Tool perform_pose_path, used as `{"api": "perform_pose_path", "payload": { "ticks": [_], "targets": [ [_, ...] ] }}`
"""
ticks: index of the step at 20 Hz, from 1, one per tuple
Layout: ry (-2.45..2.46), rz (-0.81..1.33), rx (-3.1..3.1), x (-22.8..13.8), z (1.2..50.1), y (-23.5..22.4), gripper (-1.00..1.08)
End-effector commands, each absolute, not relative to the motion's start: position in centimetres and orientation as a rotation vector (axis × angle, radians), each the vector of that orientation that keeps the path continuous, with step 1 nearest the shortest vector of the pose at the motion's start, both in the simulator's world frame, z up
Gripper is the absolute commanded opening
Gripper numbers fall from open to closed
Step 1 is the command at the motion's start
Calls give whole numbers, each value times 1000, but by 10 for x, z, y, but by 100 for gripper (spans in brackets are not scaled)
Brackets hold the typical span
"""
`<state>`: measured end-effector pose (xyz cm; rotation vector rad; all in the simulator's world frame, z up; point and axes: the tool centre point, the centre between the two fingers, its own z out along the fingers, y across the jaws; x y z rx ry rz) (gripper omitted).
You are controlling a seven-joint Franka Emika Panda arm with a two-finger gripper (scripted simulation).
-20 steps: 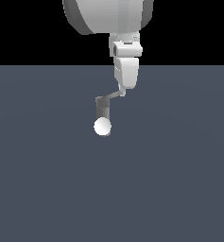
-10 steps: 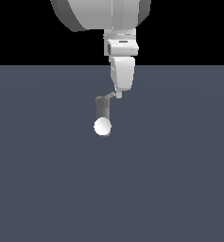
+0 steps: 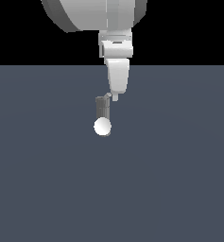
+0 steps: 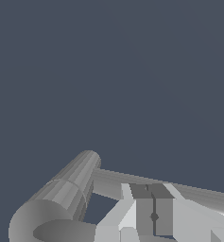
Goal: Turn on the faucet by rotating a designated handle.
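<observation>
The faucet point(image 3: 102, 108) is a short grey upright cylinder on the dark floor, with a white sphere point(image 3: 102, 126) in front of its base. Its thin grey handle point(image 3: 108, 97) sticks out from the top towards the exterior view's right. My gripper point(image 3: 115, 97) hangs from the white arm, its tips right at the handle's outer end. In the wrist view the faucet body point(image 4: 66, 189) and the handle bar point(image 4: 198, 194) lie just beyond my gripper point(image 4: 154, 215). The fingers are pressed together with nothing between them.
The flat dark grey floor point(image 3: 179, 179) stretches around the faucet. The big white arm point(image 3: 104, 14) hangs above the faucet at the back.
The gripper has moved towards the exterior view's left, staying at the handle's end. The handle looks shorter now, swung round with the gripper.
</observation>
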<state>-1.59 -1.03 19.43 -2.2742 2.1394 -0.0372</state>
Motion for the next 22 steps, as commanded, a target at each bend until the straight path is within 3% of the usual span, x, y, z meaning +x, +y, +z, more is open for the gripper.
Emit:
{"api": "perform_pose_path", "payload": {
  "ticks": [1,8,9,22],
  "targets": [
    [2117,-17,-2306,-23,188,17,-100],
    [2119,-2,-2318,-33,182,53,-100],
    [2157,-34,-2255,-23,194,23,-100],
    [2130,-9,-2301,1,185,89,-100]
  ]
}}
